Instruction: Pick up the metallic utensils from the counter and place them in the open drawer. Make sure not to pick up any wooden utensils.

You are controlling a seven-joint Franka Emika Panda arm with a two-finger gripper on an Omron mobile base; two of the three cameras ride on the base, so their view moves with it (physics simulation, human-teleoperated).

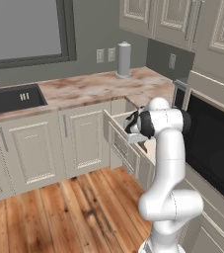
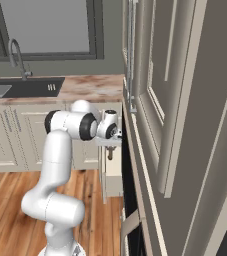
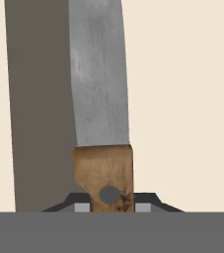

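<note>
My gripper (image 3: 108,207) is shut on the knife (image 3: 98,74), gripping its brown handle near the rivet; the grey blade points away from the hand. Behind the blade lies the pale, plain interior of the drawer (image 3: 192,99), with a dark, shaded side of the drawer beside the blade. In the left base view the gripper (image 1: 134,134) hangs over the open cream drawer (image 1: 117,141), pulled out below the stone top. From the right base view the gripper (image 2: 110,149) points down into the drawer (image 2: 114,172). The task's counter and the wooden utensils are out of view.
A marbled sink counter (image 1: 84,89) holds a dark sink (image 1: 12,99) and an upright grey cylinder (image 1: 124,59). A black oven front (image 1: 212,143) stands right of the arm. Cream cabinet doors (image 1: 86,138) line the base, above a wooden floor (image 1: 74,212).
</note>
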